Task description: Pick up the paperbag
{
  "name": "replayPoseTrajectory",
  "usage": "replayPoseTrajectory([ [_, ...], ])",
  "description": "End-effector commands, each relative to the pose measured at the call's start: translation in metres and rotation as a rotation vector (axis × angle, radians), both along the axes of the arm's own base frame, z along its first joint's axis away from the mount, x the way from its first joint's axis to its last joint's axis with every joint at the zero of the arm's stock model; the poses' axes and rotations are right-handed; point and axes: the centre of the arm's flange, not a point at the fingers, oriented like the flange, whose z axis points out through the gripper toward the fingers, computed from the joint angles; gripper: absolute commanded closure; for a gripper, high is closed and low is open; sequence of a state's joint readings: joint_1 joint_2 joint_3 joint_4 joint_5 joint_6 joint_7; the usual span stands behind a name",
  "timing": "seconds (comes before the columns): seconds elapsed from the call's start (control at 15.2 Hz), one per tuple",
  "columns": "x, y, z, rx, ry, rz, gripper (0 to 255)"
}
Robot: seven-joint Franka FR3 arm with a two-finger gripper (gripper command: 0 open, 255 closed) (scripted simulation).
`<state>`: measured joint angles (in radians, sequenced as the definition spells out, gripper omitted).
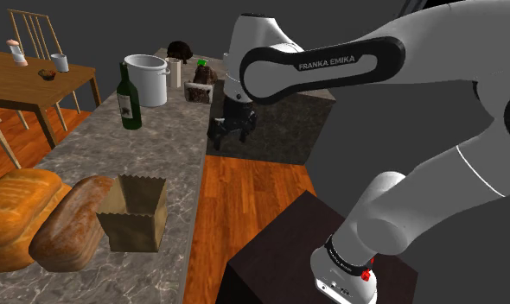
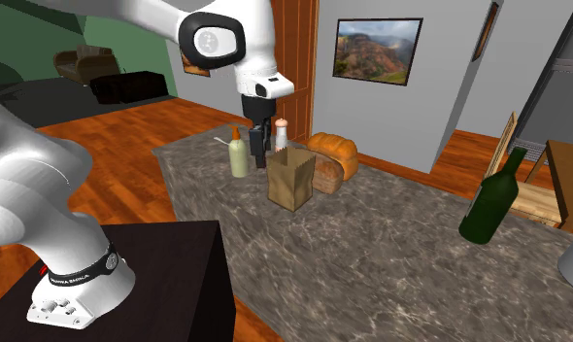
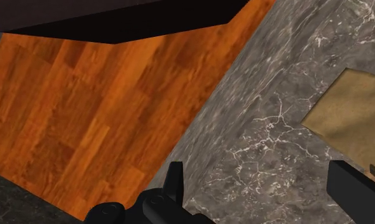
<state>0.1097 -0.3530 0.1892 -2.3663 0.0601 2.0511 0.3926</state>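
1. Starting at the shoulder view's left, two loaves lie on the stone counter (image 1: 89,147): a pale loaf (image 1: 15,216) and a darker loaf (image 1: 72,223). They crowd that side of the target, so I'd guess a grab from there is out.
2. Next is the paper bag (image 1: 134,214). It stands upright with its mouth open, near the counter's front edge and right up against the darker loaf. I can't tell if the two actually touch. Standing open like that, its top rim is the obvious thing to pinch.
3. Further back on the counter are a green bottle (image 1: 130,99) and a white pot (image 1: 147,79). Both are well apart from the bag, so they shouldn't get in the way.
4. Then comes the gripper (image 1: 232,128), hanging in the air and pointing down. In the wrist view its fingers are spread wide with nothing between them but counter and the wooden floor (image 1: 245,190), so it's released and empty. It sits over the counter's edge, with the bag off to one finger's side rather than centred. Looks to me like the approach stage: it has to shift over the bag before dropping.
5. At the shoulder view's right is the dark stand (image 1: 279,259), set on the floor beside the counter. That's why the arm reaches across the gap.
6. Risk-wise, paper walls are floppy. A squeeze could crumple the bag or shove it into the bread.
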Motion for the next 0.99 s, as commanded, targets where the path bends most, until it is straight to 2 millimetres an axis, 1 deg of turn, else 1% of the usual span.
replayPoseTrajectory([
  [0.0,0.009,0.020,-0.016,0.009,0.003,-0.003,0],
  [0.92,0.086,0.148,-0.116,0.064,0.022,-0.022,0],
])
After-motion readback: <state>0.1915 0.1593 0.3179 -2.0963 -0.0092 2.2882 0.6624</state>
